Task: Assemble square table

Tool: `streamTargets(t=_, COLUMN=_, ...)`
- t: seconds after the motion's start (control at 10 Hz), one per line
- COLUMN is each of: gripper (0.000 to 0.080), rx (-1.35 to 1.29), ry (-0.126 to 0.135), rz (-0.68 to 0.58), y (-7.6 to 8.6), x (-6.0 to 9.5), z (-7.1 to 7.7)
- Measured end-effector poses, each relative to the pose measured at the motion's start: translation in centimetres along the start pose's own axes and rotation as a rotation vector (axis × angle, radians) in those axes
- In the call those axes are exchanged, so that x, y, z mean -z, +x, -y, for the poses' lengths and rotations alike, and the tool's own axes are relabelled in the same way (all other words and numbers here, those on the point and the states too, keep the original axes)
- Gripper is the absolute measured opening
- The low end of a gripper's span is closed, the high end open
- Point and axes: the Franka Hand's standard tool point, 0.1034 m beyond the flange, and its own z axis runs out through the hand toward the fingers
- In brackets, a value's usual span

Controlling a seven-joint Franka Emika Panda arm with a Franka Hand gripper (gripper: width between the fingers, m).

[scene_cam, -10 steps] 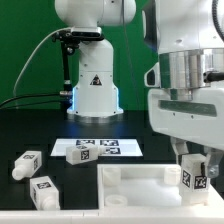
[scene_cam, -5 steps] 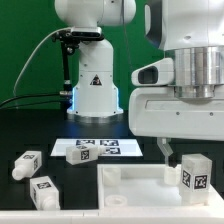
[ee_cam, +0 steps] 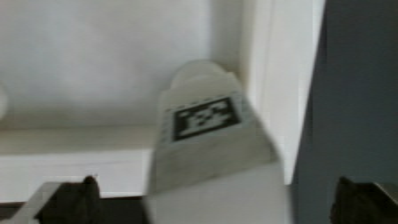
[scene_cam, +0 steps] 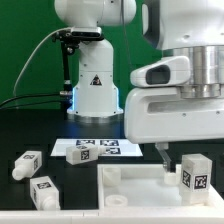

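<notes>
Though half-hidden externally, fingers (ee_cam: pixel 75 200) astride leg (ee_cam: pixel 214 130).

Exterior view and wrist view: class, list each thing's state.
Tabletop: lying underside up.
Corner leg: upright in tabletop, ungripped.
Rear loose leg: lying on table, unattached.
Front loose leg: lying on table, unattached.
Gripper: jaws open, straddling corner leg.

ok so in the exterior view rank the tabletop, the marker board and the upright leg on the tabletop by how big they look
1. tabletop
2. marker board
3. upright leg
The tabletop lies nearer the camera than the marker board, so part of its lead may be nearness.
</notes>
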Motion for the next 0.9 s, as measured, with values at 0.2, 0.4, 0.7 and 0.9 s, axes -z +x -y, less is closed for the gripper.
streamTargets(t=0.2, gripper=0.0625, rx=-0.041, ry=-0.001, rz=0.000, y=0.08, x=0.01, z=-0.33)
streamTargets(t=0.4, gripper=0.0455, rx=-0.183, ry=-0.001, rz=0.001, y=0.04, x=-0.04, z=-0.29)
streamTargets(t=0.7, gripper=0.0292, rx=-0.481, ry=-0.010, rz=0.002, y=0.18, x=-0.07, z=-0.98)
streamTargets(t=0.9, gripper=0.0292, rx=-0.779, ry=-0.022, rz=0.007, y=-0.01, x=-0.07, z=-0.97)
